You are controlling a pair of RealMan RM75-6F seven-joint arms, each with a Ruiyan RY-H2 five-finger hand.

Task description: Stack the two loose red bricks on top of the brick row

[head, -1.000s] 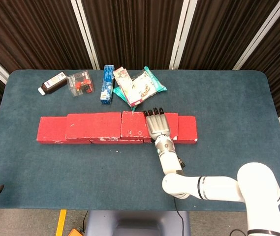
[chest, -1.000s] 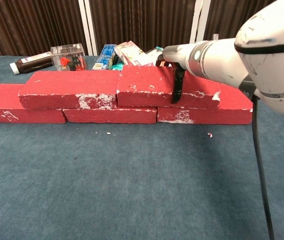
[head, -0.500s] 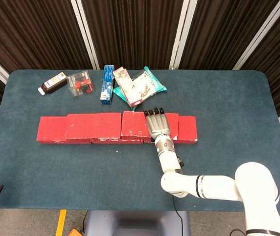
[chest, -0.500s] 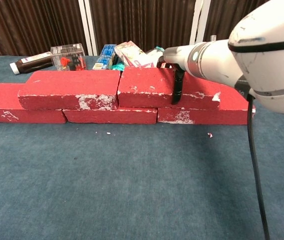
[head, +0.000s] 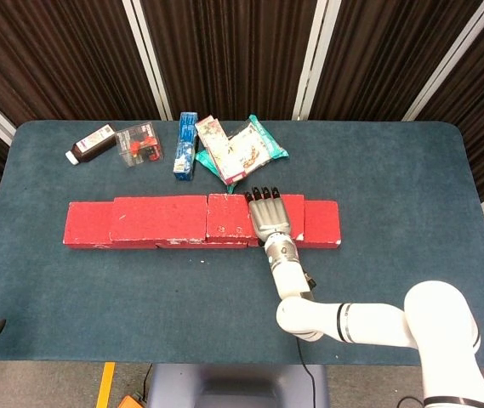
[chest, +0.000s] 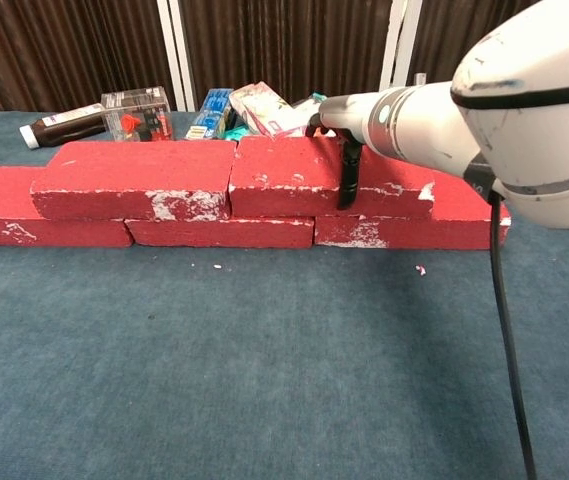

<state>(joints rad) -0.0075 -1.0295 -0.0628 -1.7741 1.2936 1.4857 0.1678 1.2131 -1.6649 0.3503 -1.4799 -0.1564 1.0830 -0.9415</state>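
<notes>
A row of red bricks [head: 322, 223] lies across the middle of the table. On top of it sit two more red bricks: the upper left brick [head: 158, 217] and the upper right brick [head: 229, 217], end to end. My right hand [head: 267, 217] lies over the upper right brick [chest: 284, 175] and grips it. Its fingers reach over the far edge and its thumb [chest: 347, 180] runs down the front face. In the chest view the upper left brick [chest: 129, 180] touches the right one. My left hand shows only at the left edge of the head view.
Behind the bricks stand a dark bottle [head: 91, 143], a clear plastic box [head: 138, 144], a blue carton [head: 186, 144] and snack packets [head: 237, 149]. Small pale crumbs [chest: 420, 268] lie on the blue table cloth [head: 139, 289] in front of the row.
My right hand has slid the upper right brick a little to the left, and the upper left brick with it.
</notes>
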